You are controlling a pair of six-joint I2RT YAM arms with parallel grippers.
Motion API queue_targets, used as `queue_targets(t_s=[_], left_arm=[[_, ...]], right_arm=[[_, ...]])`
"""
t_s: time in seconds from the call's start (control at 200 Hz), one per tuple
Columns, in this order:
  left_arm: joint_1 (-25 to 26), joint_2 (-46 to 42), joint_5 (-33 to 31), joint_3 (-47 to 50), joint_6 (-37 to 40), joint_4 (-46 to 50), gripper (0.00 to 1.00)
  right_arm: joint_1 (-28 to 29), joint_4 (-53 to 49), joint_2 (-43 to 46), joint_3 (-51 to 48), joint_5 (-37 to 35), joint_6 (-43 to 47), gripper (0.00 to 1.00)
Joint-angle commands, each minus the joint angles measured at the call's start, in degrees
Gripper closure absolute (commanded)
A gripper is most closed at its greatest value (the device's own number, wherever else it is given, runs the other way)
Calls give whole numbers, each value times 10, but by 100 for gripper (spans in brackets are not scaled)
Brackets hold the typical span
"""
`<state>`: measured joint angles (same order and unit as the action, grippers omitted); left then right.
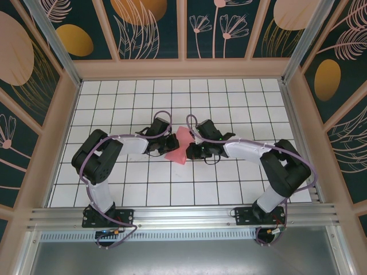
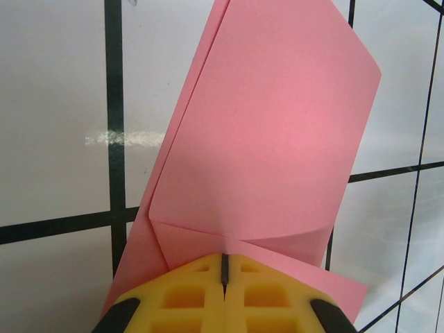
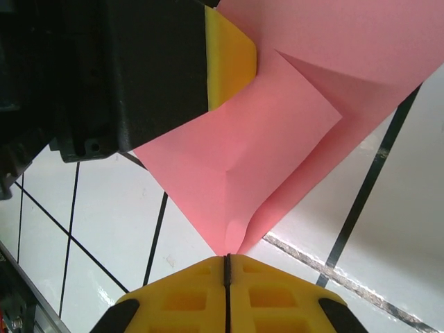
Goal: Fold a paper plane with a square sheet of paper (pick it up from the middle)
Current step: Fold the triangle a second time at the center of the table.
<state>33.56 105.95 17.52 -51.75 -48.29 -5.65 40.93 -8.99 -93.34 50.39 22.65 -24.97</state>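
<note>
**Yellow pads (image 2: 187, 295) clamped on pink paper (image 2: 277, 139)**

My left claw (image 2: 225, 267) grips the pink paper's folded near edge; my right claw (image 3: 227, 258) pinches a pointed corner. Both are pressed together, the paper spanning between them over the mid-counter (image 1: 229, 183).

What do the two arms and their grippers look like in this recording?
Both the left arm and right arm have black joint housings, white link tubes and a purple cable looping alongside. The left gripper and right gripper carry yellow finger pads moulded with square recesses, on black mounts.
</note>
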Motion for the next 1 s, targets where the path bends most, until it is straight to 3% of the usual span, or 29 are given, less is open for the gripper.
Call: queue_targets(t_s=[0.0, 0.57, 0.996], left_arm=[[1, 16, -34, 23, -5, 59, 95], [1, 21, -33, 22, -10, 56, 96], [1, 20, -43, 41, -13, 51, 97]], right_arm=[[5, 26, -36, 30, 16, -3, 94], [19, 16, -153, 87, 29, 5, 98], [28, -14, -89, -26, 81, 65, 98]])
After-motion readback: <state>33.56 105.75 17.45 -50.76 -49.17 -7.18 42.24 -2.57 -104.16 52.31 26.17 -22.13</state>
